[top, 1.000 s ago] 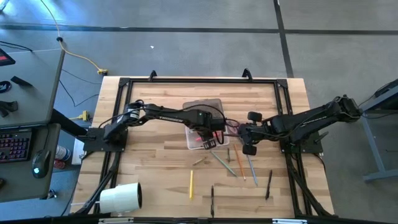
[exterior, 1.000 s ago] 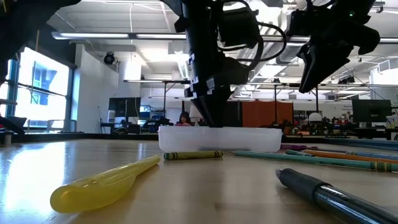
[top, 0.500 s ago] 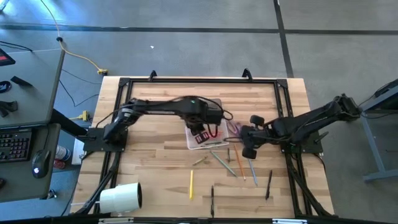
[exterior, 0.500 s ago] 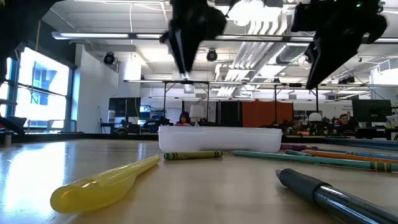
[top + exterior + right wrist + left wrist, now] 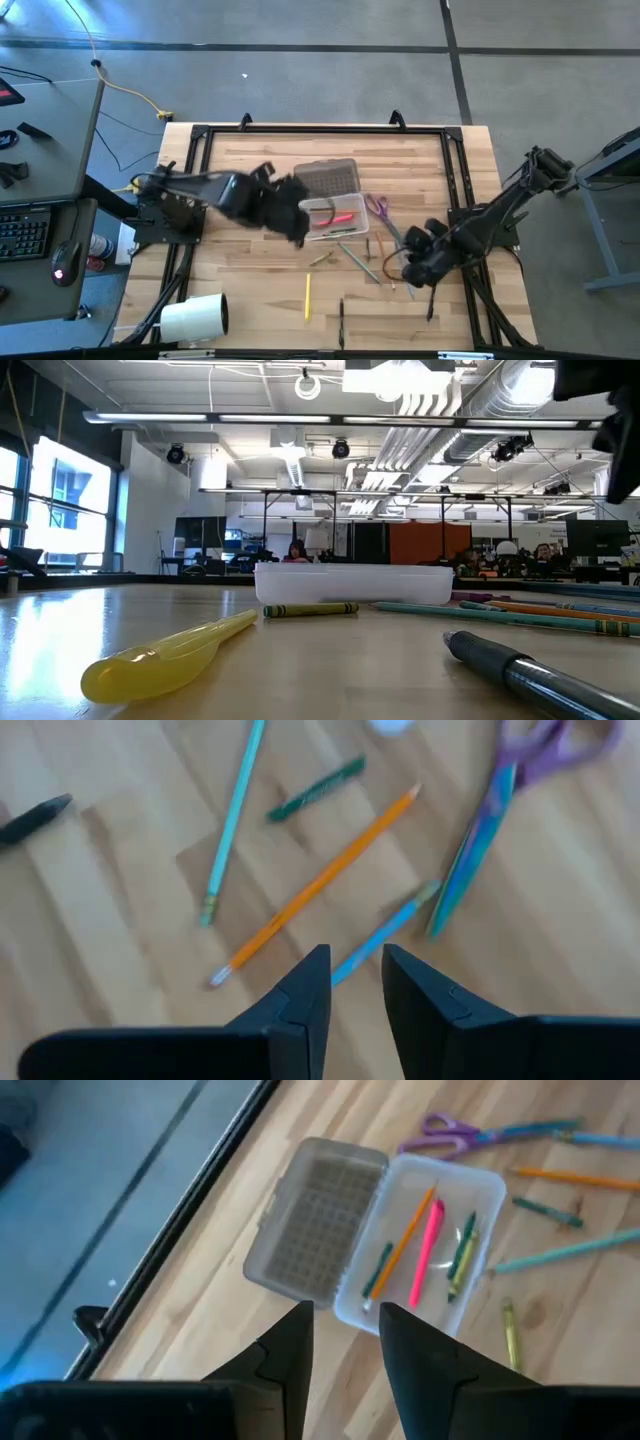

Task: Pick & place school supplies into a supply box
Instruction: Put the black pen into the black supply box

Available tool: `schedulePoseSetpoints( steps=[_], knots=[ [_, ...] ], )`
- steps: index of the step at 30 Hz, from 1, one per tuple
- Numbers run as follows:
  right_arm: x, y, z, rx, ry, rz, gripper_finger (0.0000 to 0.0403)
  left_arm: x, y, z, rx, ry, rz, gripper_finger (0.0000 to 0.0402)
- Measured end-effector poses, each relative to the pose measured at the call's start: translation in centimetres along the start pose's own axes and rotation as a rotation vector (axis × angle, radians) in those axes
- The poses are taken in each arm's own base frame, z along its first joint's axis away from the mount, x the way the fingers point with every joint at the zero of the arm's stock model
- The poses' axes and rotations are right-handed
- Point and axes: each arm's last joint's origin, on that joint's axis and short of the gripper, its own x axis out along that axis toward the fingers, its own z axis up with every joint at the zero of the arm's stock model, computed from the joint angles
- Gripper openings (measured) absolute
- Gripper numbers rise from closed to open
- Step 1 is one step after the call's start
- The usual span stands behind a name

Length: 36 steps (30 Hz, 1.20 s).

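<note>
The supply box lies mid-table with its ribbed lid swung open toward the far edge. Inside it are an orange pencil, a pink pen and green crayons. My left gripper hovers left of the box, its fingers a narrow gap apart and holding nothing. My right gripper hangs over loose supplies with a narrow gap: an orange pencil, a light-blue pencil, a green crayon and a blue pencil. Purple-handled scissors lie right of the box.
A yellow pen and two dark pens lie toward the near edge. The big white roll lies at the near left corner. A black frame rims the table. In the low view the box stands behind a crayon.
My left gripper has risen out of the supply box and drawn back toward the table's left. My right gripper has moved from beside the box toward the near edge, over the loose pencils. The box and the supplies on the table have stayed put.
</note>
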Motion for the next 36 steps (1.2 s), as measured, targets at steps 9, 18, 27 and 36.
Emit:
schedulePoseSetpoints(
  steps=[9, 18, 27, 36],
  knots=[
    [0.9, 1.9, -3.5, 0.12, 0.095, -0.018, 0.0078, 1.0, -3.7, -5.1, 0.103, -0.039, 0.134, 0.0151],
    [2.5, 3.1, -5.9, 0.426, 0.436, -0.114, 0.0078, 5.8, -3.8, -8.5, -0.021, 0.06, 0.269, 0.014],
    [4.8, 3.6, -6.8, 0.562, 0.534, -0.269, 0.0078, 8.9, -3.8, -8.6, -0.013, 0.106, 0.244, 0.0127],
    [6.8, 3.7, -7.2, 0.541, 0.492, -0.343, 0.0078, 9.4, -3.9, -8.4, -0.015, 0.128, 0.21, 0.0127]
  ],
)
